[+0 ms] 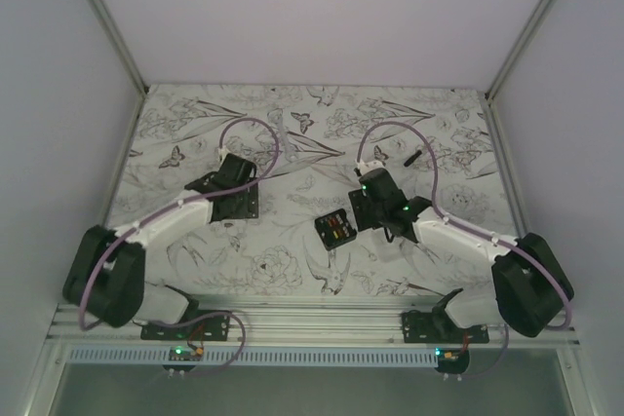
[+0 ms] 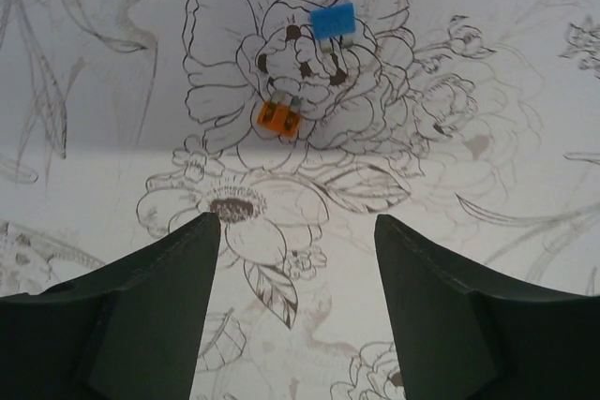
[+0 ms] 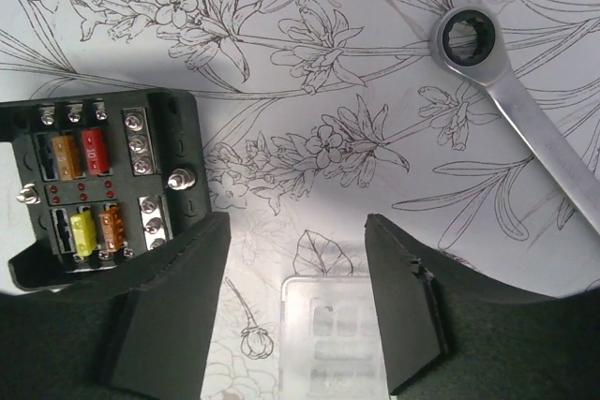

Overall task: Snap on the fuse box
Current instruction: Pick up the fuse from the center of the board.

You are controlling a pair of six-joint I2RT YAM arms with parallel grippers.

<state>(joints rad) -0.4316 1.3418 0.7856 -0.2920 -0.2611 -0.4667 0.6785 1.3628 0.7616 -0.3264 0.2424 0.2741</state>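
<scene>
- Fuse box (image 3: pixel 103 185): flat, open face up, slightly skewed; near-square, long axis unclear.
- Right gripper (image 3: pixel 292 229): fingers spread over clear cover (image 3: pixel 323 334).
- Left gripper (image 2: pixel 296 224): spread, empty.

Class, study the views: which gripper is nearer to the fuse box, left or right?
Right. The right gripper hangs beside the fuse box, one finger by its corner; the left gripper is well away, off to the box's left in the top view.
</scene>
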